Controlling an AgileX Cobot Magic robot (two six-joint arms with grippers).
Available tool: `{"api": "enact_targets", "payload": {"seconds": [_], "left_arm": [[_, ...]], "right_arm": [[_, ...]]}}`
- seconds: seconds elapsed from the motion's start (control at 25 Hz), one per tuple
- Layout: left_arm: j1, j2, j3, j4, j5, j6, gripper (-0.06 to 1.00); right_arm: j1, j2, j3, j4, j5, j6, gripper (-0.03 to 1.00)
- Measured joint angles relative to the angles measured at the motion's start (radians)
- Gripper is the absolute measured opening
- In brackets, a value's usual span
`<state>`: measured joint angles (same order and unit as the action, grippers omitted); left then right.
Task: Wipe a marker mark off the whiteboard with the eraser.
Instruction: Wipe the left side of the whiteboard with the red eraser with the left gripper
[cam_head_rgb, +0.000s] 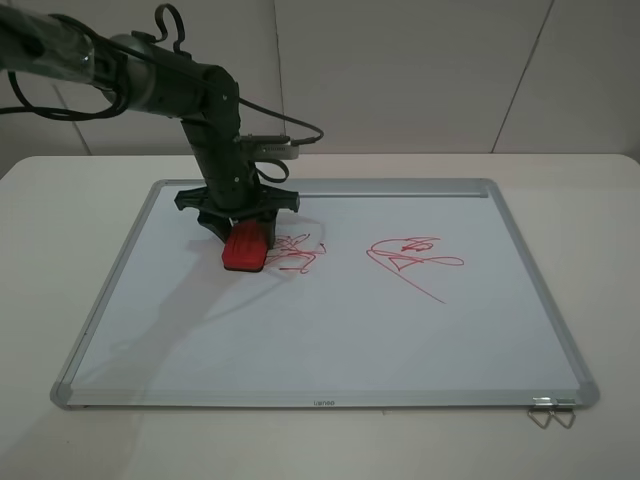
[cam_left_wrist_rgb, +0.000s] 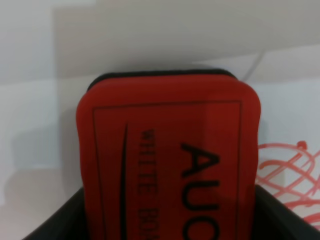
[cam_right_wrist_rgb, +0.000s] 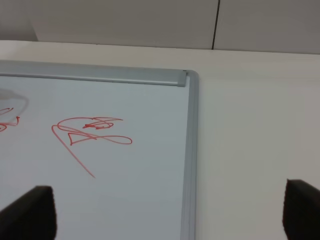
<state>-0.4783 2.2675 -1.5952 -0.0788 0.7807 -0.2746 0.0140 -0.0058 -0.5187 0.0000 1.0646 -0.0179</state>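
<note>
The whiteboard lies flat on the table. My left gripper is shut on the red eraser, whose black felt faces the board; the left wrist view shows its face with dark lettering between the black fingers. The eraser sits at the left edge of the marker mark, a small compact red scribble. Whether the felt presses on the board I cannot tell. My right gripper is open, held up off the board, near its front right side, and does not show in the high view.
A wider red scribble with a long diagonal stroke lies right of the mark and shows in the right wrist view. Metal clips lie by the board's near right corner. The cream table surrounds the board.
</note>
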Motion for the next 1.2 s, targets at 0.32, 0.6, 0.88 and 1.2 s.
{"api": "enact_targets", "payload": {"seconds": [0.32, 0.6, 0.88, 1.2], "left_arm": [[-0.002, 0.000, 0.000, -0.001, -0.017, 0.000, 0.58], [-0.022, 0.011, -0.005, -0.001, -0.021, 0.005, 0.58], [-0.080, 0.037, -0.053, -0.004, -0.002, 0.049, 0.58], [-0.187, 0.062, -0.095, -0.120, 0.011, 0.167, 0.58]], "right_arm": [[0.000, 0.000, 0.000, 0.000, 0.000, 0.000, 0.83], [0.000, 0.000, 0.000, 0.000, 0.000, 0.000, 0.83], [0.000, 0.000, 0.000, 0.000, 0.000, 0.000, 0.83], [0.000, 0.000, 0.000, 0.000, 0.000, 0.000, 0.83]]}}
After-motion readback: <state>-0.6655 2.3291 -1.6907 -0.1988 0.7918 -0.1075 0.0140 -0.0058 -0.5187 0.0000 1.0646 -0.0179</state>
